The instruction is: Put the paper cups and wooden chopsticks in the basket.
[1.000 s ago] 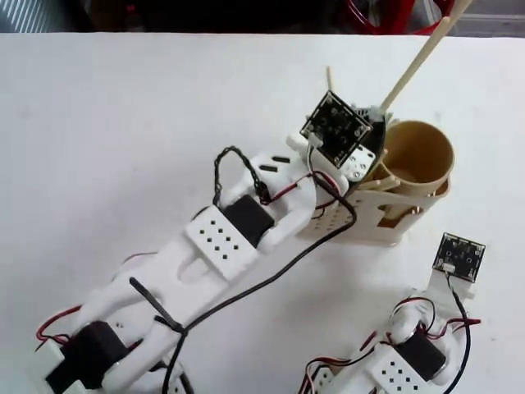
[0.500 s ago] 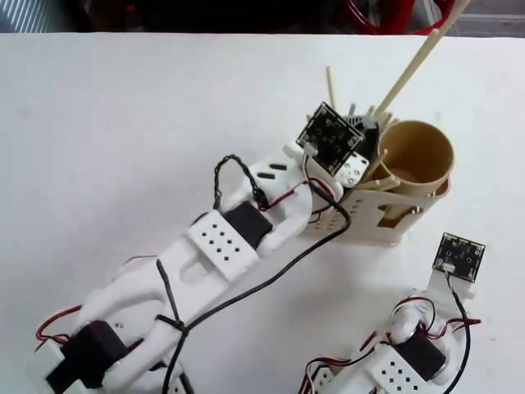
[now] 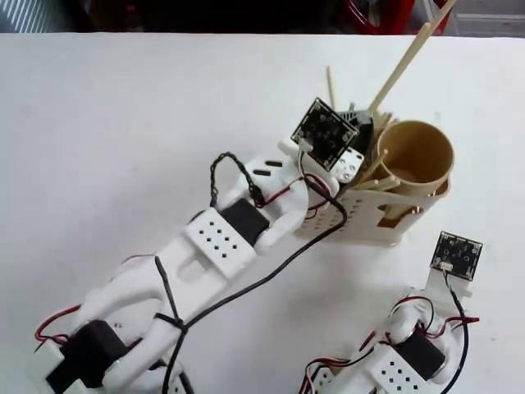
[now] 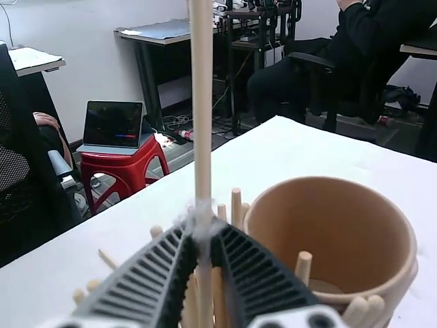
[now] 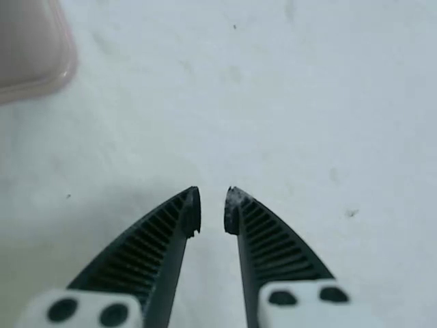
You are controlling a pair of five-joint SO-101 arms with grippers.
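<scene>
The high view looks down on the bench (image 3: 115, 107), far enough to hold both arms and the basket (image 3: 385, 222). The left wrist view sits close behind the left claw (image 4: 203, 239) and faces level over the paper cup (image 4: 334, 232) into the room. The cup and the gripped chopstick (image 4: 201, 102) show in the high view too. The right wrist view faces the bench from very near, past the right claw (image 5: 212, 205).

No text, number, label or sign can be read in any view. A screen (image 4: 113, 124) on a red stool (image 4: 121, 172) in the room beyond the tabletop's far edge shows marks too small to read. The two wrist camera boards (image 3: 326, 131) (image 3: 457, 254) carry only illegible specks.
</scene>
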